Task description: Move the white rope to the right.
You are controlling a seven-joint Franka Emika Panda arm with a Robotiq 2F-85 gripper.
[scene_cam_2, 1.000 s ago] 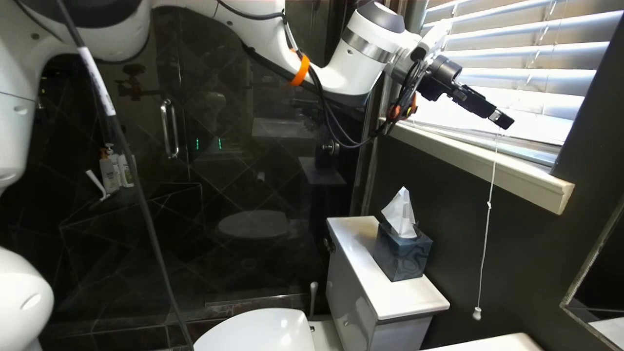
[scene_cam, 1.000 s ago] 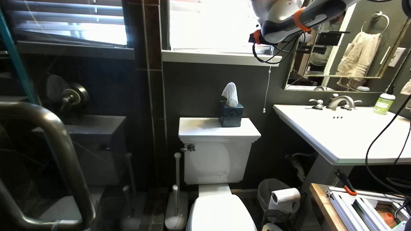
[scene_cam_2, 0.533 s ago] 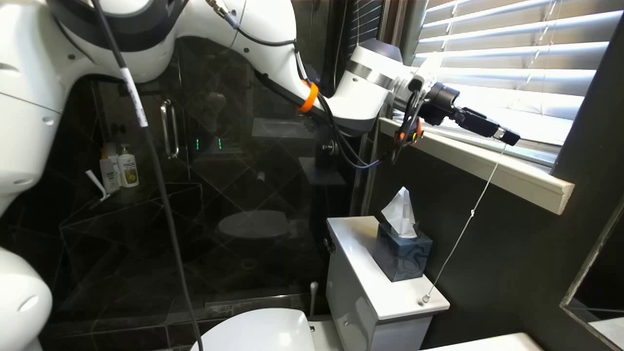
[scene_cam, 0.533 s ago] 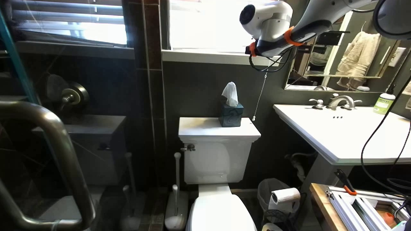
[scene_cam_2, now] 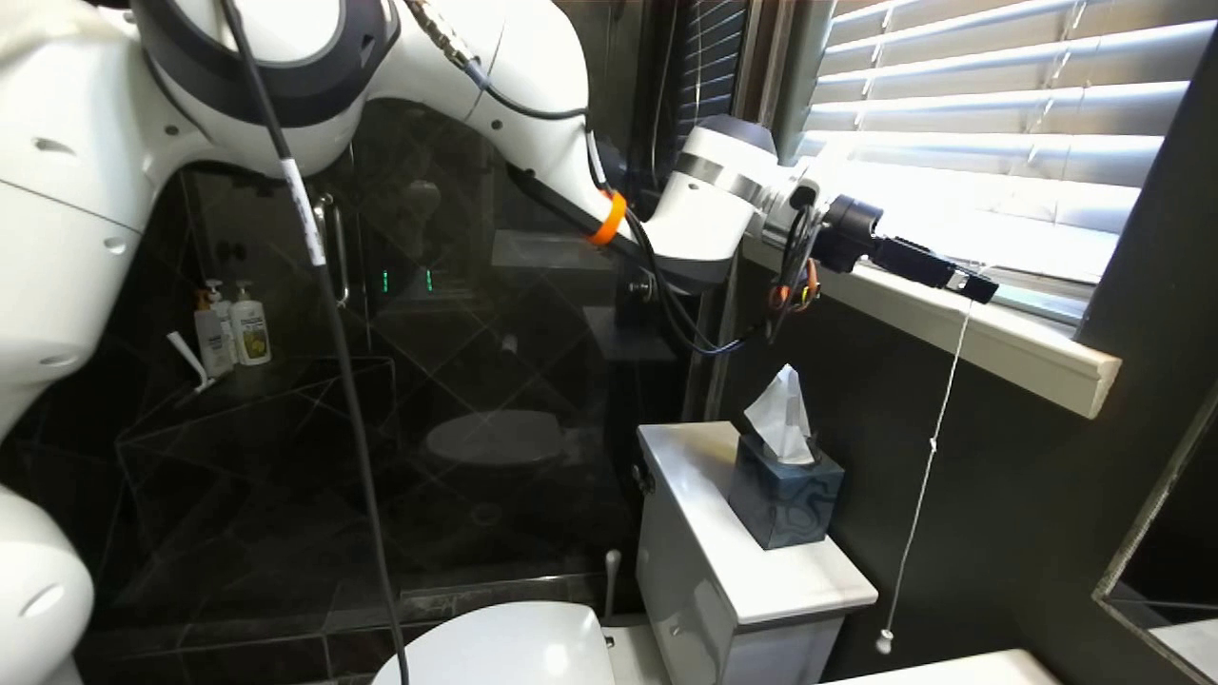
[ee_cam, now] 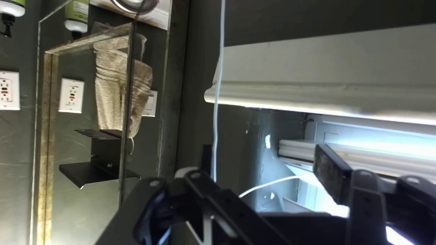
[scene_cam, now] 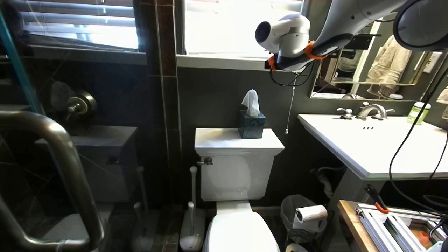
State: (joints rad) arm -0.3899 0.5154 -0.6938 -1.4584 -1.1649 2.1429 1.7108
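Observation:
The white rope [scene_cam_2: 931, 457] hangs from the gripper's fingertips in front of the wall, slightly slanted, with a small white end knob. It also shows in an exterior view as a thin rope [scene_cam: 291, 108] below the arm. In the wrist view my gripper [ee_cam: 267, 166] stands open, its two fingers wide apart. The rope [ee_cam: 218, 92] runs down along the inner side of the left-hand finger there, seemingly touching it. Another stretch of it curves from behind that finger towards the window. In an exterior view the gripper [scene_cam_2: 975, 285] is seen side-on by the sill; the arm hides it in an exterior view.
The window sill [scene_cam_2: 1009, 352] and blinds [scene_cam_2: 999, 114] lie just behind the gripper. Below stand a tissue box [scene_cam_2: 788, 495] and the toilet tank [scene_cam: 224, 140]. A sink [scene_cam: 378, 143] and a mirror [scene_cam: 371, 70] are on the right. Cables [scene_cam: 290, 82] loop under the wrist.
The arm and gripper have come down towards the sill. The rope's lower end swung over the toilet tank, then back away from it, and now hangs lower and nearer to straight down.

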